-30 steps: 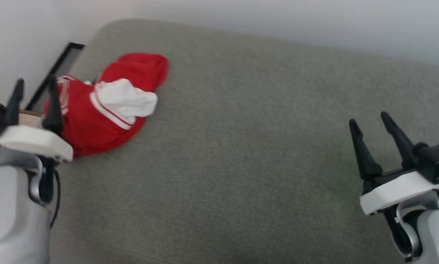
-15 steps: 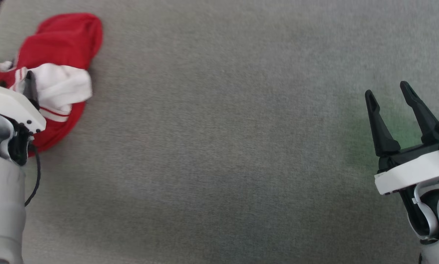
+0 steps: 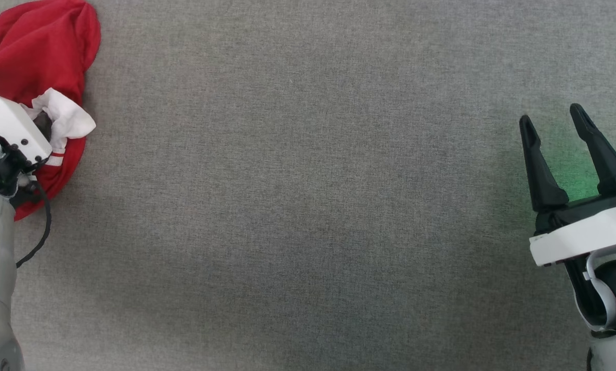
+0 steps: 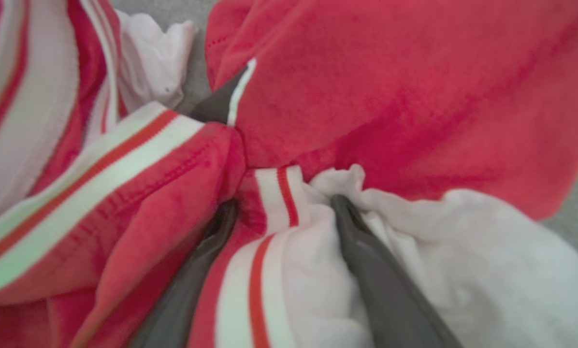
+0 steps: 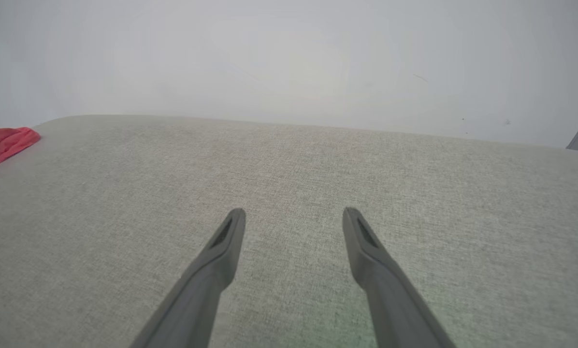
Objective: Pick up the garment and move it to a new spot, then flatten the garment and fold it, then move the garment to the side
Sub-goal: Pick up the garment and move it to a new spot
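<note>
While the wide grey woven-fabric padded surface (image 3: 308, 206) stretched from one side of the head view to the other, the red soft-fabric sports jersey (image 3: 40, 46) sat crumpled in a heap by its left edge, toward the far left corner and well apart from the right side. Its white sleeve panel (image 4: 463, 251) was bunched on top, and no printed number could be made out among the folds.

Over the right part of the surface hung the right pincer (image 3: 551, 115), two long dark fingers on a white wrist block, spread wide with nothing between them and clear of the cloth. The left pincer (image 4: 283, 205) was pushed down into the heap. Its fingers stood apart too, with a fold of red-white striped trim (image 4: 269, 193) and some white sleeve cloth gathered between them, not yet pinched.

Judged from the way it slumped, the jersey would be light, limp and easy to crease, neither fragile nor slippery, and it would sag and trail from any single hold. A pinch on the sleeve alone would likely draw out only that sleeve. The thicker stitched trim between the left fingers looked the firmer place to close on for the lift. For flattening, two holds along one hem or at the shoulders would probably serve better.
</note>
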Robot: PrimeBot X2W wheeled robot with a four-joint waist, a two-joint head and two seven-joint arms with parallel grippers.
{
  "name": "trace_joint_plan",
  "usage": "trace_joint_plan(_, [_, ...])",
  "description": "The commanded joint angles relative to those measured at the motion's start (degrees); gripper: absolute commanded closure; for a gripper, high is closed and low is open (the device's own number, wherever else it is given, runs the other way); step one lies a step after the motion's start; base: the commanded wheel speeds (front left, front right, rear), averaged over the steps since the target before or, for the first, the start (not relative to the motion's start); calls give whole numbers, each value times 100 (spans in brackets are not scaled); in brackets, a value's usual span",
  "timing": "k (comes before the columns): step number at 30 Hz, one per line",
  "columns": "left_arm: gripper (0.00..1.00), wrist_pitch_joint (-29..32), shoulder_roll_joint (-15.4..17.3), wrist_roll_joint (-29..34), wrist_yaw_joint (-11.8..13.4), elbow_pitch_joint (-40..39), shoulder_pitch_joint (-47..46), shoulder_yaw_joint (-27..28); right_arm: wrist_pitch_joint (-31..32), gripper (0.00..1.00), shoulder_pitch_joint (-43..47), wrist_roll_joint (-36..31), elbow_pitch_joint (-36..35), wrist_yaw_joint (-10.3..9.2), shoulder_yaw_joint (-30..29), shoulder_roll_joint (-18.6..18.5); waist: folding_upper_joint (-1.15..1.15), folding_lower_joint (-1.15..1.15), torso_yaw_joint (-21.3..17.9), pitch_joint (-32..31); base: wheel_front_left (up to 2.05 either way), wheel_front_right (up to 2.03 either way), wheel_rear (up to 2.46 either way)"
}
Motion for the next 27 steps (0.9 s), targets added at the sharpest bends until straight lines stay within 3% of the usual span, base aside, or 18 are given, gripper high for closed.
trace_joint_plan(1, [66,489,-545,-32,-31,521,630,-118,-2,0,-97,20,-31,0,-14,37,-1,0,5,13,0,0,0])
trace_joint_plan(2, [100,439,-532,-59,-46,515,599,-104,-16,0,-99,13,-22,0,-22,46,-1,0,12,11,0,0,0])
trace_joint_plan(15, [100,-1431,279,179,-212,-361,-23,-364,-243,0,143,31,256,0,-358,343,-1,0,161,-603,0,0,0])
trace_joint_plan(22, [100,-2104,539,338,-249,-1055,-140,-762,-383,0,349,-1,400,0,-497,520,-1,0,244,-1134,0,0,0])
trace_joint_plan(27, [100,-2188,778,244,-248,-1729,-44,-1141,-464,0,489,-13,503,0,-574,655,-1,0,286,-1493,0,0,0])
